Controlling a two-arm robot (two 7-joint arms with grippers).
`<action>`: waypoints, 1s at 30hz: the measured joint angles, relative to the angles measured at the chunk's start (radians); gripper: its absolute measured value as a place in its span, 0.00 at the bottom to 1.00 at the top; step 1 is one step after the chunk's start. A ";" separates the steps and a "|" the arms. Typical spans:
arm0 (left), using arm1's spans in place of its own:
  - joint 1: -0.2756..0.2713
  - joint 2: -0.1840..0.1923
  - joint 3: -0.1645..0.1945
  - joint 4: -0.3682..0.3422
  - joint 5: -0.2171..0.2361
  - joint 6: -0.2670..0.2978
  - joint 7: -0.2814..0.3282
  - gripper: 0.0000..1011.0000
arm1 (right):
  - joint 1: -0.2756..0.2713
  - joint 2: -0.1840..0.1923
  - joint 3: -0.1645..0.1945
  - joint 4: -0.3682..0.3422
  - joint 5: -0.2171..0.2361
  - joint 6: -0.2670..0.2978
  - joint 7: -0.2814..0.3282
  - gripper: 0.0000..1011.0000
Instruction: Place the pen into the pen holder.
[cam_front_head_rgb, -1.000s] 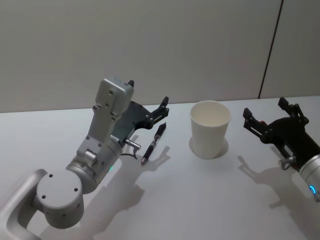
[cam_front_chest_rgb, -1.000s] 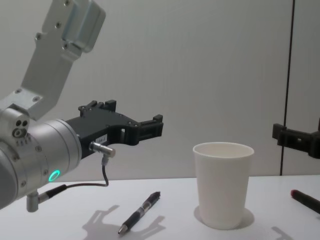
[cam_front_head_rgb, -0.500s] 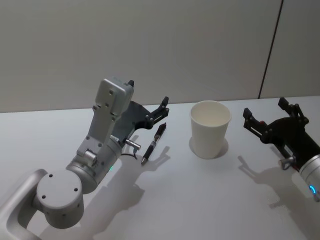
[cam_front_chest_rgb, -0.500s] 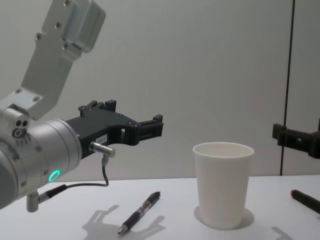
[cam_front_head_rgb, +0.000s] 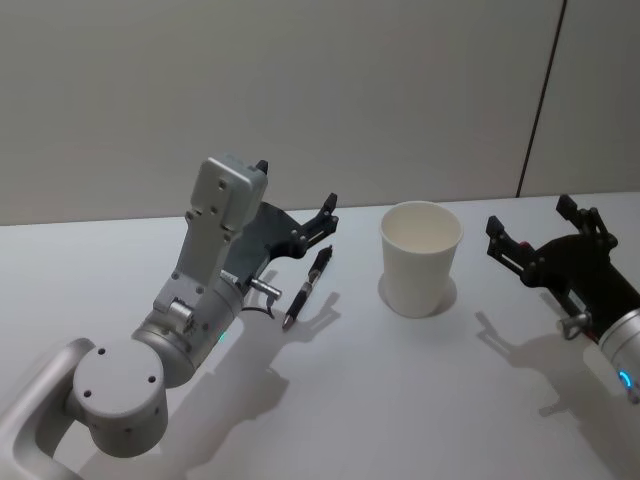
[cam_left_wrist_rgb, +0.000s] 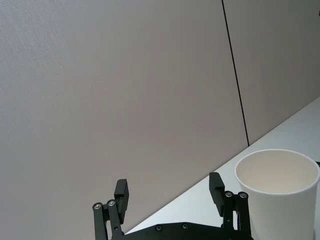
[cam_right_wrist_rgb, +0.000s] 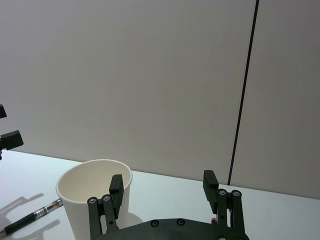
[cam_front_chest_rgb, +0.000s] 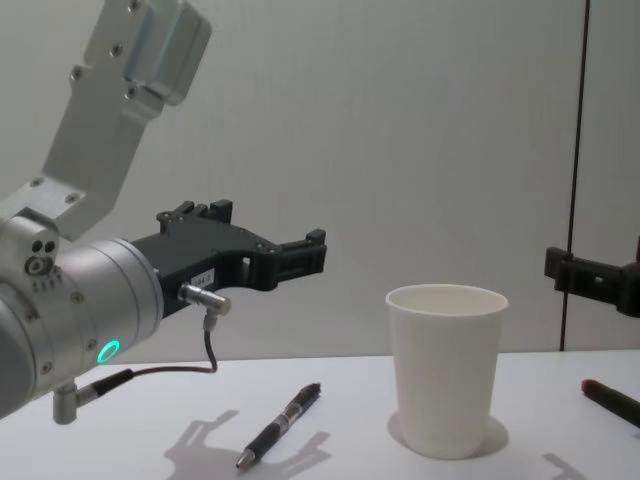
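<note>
Two hands are seen, and both are spread wide with nothing held. The left hand (cam_left_wrist_rgb: 169, 185) is held up above the pen (cam_front_head_rgb: 307, 288). The pen is laid flat on the white worktop (cam_front_head_rgb: 400, 400), a little to the left of the pen holder (cam_front_head_rgb: 420, 258) and not touching it. The pen holder is stood upright, and the inside that can be seen is plain white. The right hand (cam_right_wrist_rgb: 162, 181) is held to its right. A dark stick with a red end (cam_front_chest_rgb: 610, 400) is laid near that hand.
</note>
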 joint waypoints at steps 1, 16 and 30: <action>0.000 0.000 0.000 0.000 0.000 0.000 0.000 0.99 | 0.000 0.000 0.000 0.000 0.000 0.000 0.000 0.99; 0.000 0.000 0.000 0.000 0.000 0.000 0.000 0.99 | 0.000 0.000 0.000 0.000 0.000 0.000 0.000 0.99; 0.000 0.000 0.000 0.000 0.000 0.000 0.000 0.99 | 0.014 -0.035 -0.016 0.007 -0.027 0.058 -0.046 0.99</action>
